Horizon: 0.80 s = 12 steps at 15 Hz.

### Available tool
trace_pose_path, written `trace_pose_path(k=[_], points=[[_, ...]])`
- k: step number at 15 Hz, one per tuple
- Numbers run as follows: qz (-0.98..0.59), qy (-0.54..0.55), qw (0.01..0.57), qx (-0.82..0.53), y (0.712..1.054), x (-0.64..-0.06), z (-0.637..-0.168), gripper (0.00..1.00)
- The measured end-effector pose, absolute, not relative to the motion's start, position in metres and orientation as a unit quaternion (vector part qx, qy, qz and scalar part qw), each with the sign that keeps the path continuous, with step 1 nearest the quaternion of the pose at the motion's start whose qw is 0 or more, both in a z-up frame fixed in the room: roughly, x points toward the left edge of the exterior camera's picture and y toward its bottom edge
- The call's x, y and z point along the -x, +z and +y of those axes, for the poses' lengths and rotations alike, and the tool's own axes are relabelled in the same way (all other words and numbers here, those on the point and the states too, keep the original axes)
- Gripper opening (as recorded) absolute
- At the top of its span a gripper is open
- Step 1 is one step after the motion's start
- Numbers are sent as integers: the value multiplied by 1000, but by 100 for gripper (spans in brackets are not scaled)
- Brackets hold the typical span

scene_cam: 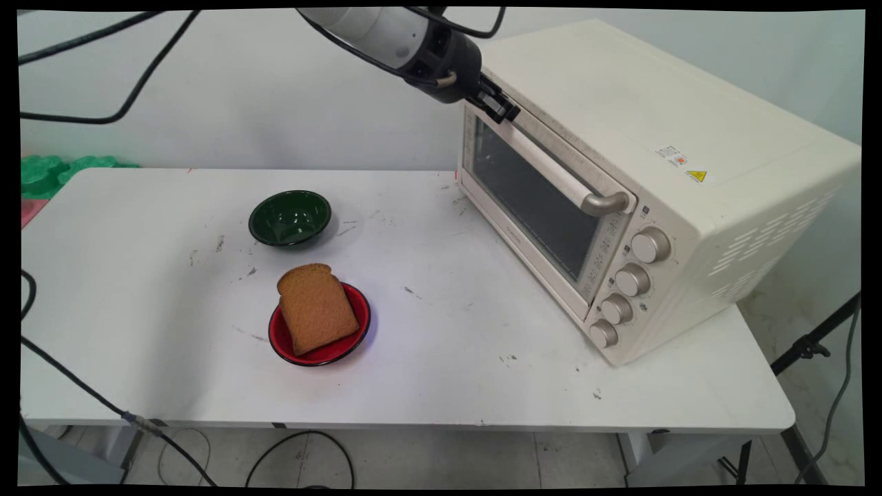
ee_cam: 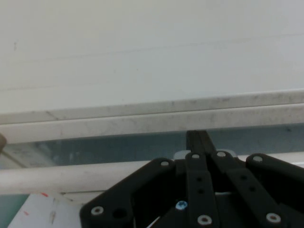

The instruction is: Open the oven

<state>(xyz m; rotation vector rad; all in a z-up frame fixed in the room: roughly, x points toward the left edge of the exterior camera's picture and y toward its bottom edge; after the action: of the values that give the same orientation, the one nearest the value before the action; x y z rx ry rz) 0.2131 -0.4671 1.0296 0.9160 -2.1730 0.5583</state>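
Upper centre of the frame: gripper (scene_cam: 501,108), fingers pressed together and holding nothing, is touching the cream toaster oven (scene_cam: 661,172) above its door handle (scene_cam: 551,169); bread slice (scene_cam: 315,306) is lying on red plate (scene_cam: 348,348), lower centre.

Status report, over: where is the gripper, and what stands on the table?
Gripper shut, at top left end of oven door handle. Door closed. Bread on red plate, green bowl apart.

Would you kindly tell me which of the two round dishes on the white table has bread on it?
The red plate, nearer the table's front edge, carries the brown bread slice; the dark green bowl behind it is empty.
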Motion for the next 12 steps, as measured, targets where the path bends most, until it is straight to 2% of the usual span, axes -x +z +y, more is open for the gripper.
trace_pose_path(k=[12], points=[[-847,210,330,-359,1015,-207,-463,0]])
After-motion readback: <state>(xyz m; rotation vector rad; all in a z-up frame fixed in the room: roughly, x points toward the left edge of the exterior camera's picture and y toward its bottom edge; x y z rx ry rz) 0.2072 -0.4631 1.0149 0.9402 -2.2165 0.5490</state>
